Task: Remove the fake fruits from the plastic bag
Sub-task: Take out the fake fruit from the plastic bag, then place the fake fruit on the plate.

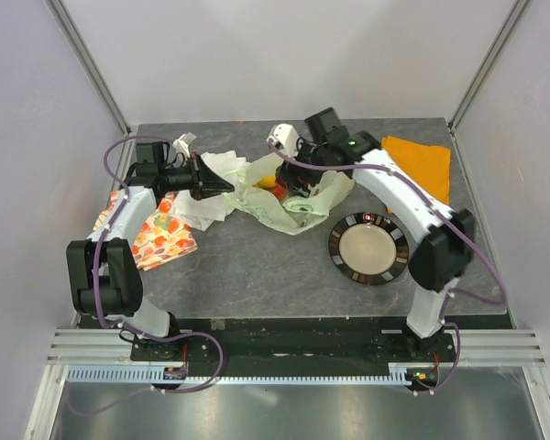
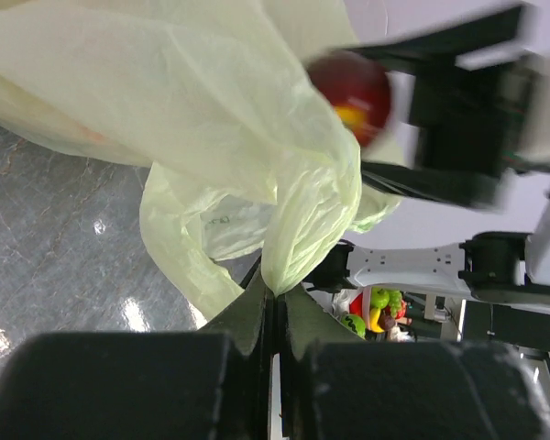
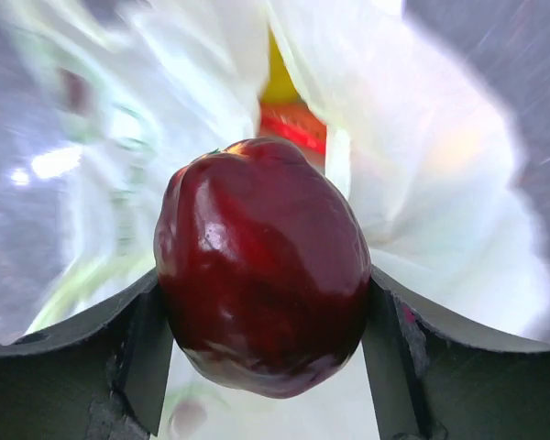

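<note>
The right gripper (image 3: 261, 312) is clamped on a glossy dark red plastic apple (image 3: 257, 238), with one black finger pressed against each side of the fruit. In the top view this gripper (image 1: 289, 183) hangs over the mouth of a thin translucent pale green plastic bag (image 1: 302, 209), which lies crumpled on the grey stone-patterned counter (image 1: 257, 266), towards its far middle. Behind the apple, inside the bag, the right wrist view shows a yellow plastic piece (image 3: 280, 78) and a red plastic piece (image 3: 293, 128), both blurred.

The left gripper (image 2: 275, 298) has its fingers drawn fully together, pinching a fold of the bag's film (image 2: 211, 110), which rises from the counter in loose folds. From the left wrist view the apple (image 2: 353, 87) sits just beside the bag's raised edge, clear of the counter, between the right gripper's dark fingers.

A cloth printed with orange and red fruits (image 1: 156, 234) lies under the left arm at the counter's left edge. A crumpled white cloth (image 1: 211, 209) lies just beside the bag. A round dark-rimmed plate with a pale centre (image 1: 368, 247) sits on the near right, and a flat orange cloth (image 1: 422, 160) lies in the far right corner.
</note>
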You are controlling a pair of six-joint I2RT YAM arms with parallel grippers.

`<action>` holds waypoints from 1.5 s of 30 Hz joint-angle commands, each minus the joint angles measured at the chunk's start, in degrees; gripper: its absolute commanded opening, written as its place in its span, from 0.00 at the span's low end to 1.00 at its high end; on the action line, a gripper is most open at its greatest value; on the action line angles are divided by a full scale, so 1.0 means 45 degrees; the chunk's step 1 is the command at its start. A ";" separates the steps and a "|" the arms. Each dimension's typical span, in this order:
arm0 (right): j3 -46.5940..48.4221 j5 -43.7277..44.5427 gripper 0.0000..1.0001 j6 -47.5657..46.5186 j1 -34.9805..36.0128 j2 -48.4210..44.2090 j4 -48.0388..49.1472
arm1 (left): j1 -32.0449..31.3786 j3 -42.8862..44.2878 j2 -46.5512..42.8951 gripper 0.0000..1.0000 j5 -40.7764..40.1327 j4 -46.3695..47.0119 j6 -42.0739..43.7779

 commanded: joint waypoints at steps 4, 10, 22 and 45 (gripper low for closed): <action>-0.1492 -0.1372 0.48 0.0124 -0.0221 -0.3470 -0.1161 | -0.0167 0.0966 0.0341 0.02 0.0008 0.0628 -0.0102; -0.3992 0.0288 0.48 0.0848 -0.3460 -0.5366 -0.1512 | -0.0186 0.1182 0.0361 0.02 0.0008 0.0705 -0.0200; -0.8370 0.2651 0.48 -0.0208 -0.5457 -0.4630 -0.0968 | -0.0167 0.1143 0.0263 0.02 0.0047 0.0999 -0.0415; 0.1607 -0.2271 0.91 0.0087 -0.1985 -0.1936 -0.3486 | -0.0908 -0.0361 -0.0694 0.02 0.0165 0.0686 -0.0122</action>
